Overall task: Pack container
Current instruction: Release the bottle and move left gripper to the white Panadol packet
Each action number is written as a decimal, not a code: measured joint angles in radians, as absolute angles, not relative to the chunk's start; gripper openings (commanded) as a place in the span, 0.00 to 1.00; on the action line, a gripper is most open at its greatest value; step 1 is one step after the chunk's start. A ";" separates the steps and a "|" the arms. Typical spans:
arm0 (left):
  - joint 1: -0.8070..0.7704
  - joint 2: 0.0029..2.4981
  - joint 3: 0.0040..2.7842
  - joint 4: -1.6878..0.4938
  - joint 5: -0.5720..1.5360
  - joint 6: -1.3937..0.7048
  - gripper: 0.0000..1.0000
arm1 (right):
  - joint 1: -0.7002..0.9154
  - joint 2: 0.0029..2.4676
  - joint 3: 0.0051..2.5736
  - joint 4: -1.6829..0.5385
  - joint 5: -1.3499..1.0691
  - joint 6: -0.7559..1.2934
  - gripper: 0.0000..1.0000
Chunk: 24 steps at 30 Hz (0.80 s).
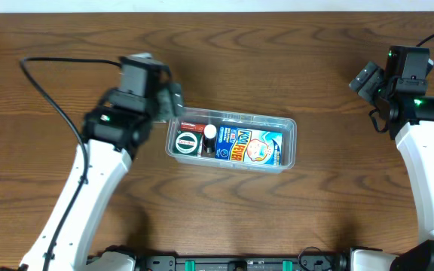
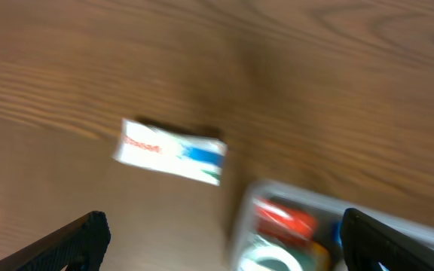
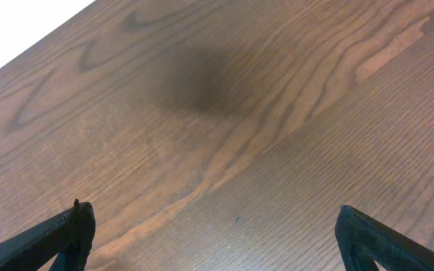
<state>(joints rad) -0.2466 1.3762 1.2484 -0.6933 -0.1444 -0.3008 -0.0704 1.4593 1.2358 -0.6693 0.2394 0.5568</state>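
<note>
The container [image 1: 291,143], a clear shallow plastic tub, sits mid-table. It holds a blue printed carton [image 1: 253,146], a round green-and-white roll [image 1: 186,143], a small white-capped item [image 1: 210,134] and a red item [image 1: 193,126]. My left gripper [image 1: 173,102] is open and empty, just above the tub's far left corner. The left wrist view is blurred: the tub's corner [image 2: 241,218] lies between my left gripper's [image 2: 224,226] jaws, and a small white box with red and blue print [image 2: 170,152] lies on the table beyond. My right gripper [image 1: 364,77] is open over bare wood [image 3: 211,218], far right.
The wooden table [image 1: 277,60] extends on all sides of the tub. The small white box does not show in the overhead view, where my left arm [image 1: 115,124] covers that spot. A black cable [image 1: 44,83] loops at the left.
</note>
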 measured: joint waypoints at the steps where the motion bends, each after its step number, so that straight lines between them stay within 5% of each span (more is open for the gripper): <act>1: -0.219 1.393 1.248 -0.673 -0.148 -0.272 0.98 | -0.070 1.459 1.236 -0.669 0.239 0.557 0.99; 24: -0.089 1.827 1.248 -0.467 -0.145 0.416 0.98 | -0.070 1.459 1.235 -0.669 0.239 0.557 0.99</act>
